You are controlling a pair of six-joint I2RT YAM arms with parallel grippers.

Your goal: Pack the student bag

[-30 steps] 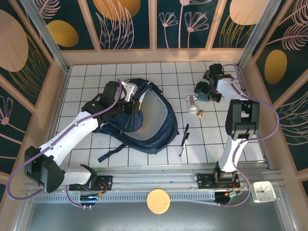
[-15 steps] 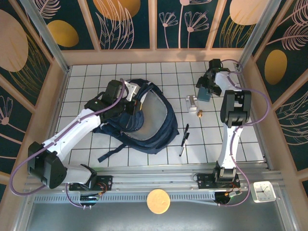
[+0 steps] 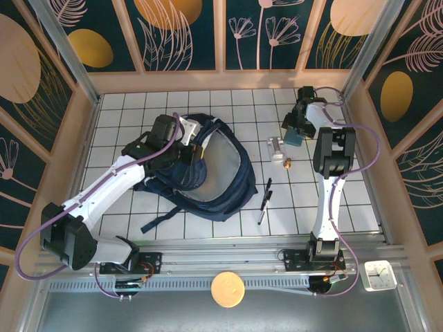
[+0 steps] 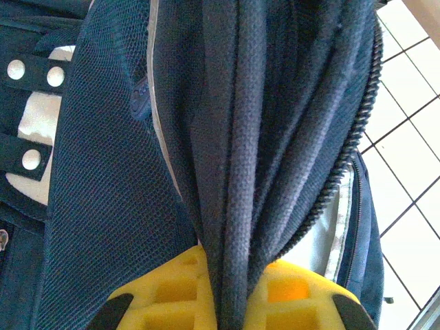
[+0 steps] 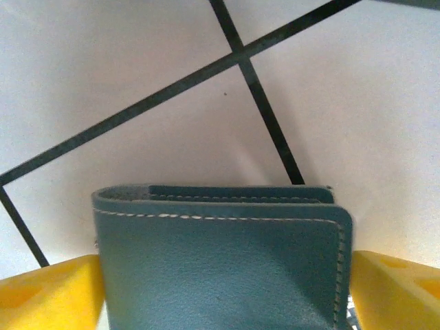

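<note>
Bag (image 3: pixel 208 173) lies left of centre on the counter (image 3: pixel 124 138), long axis diagonal from far-left to near-right, mouth facing right. Left hand (image 4: pixel 230 302) is clamped on its rim fabric. Right hand (image 5: pixel 223 289), near the far-right edge, flanks a wallet (image 5: pixel 220 268); I cannot tell whether it grips. Open room lies near-right.

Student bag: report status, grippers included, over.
Left gripper shut on student bag opening edge. Right gripper straddling teal wallet, grip unconfirmed. Bag unzipped. Pen lying loose beside it.
</note>
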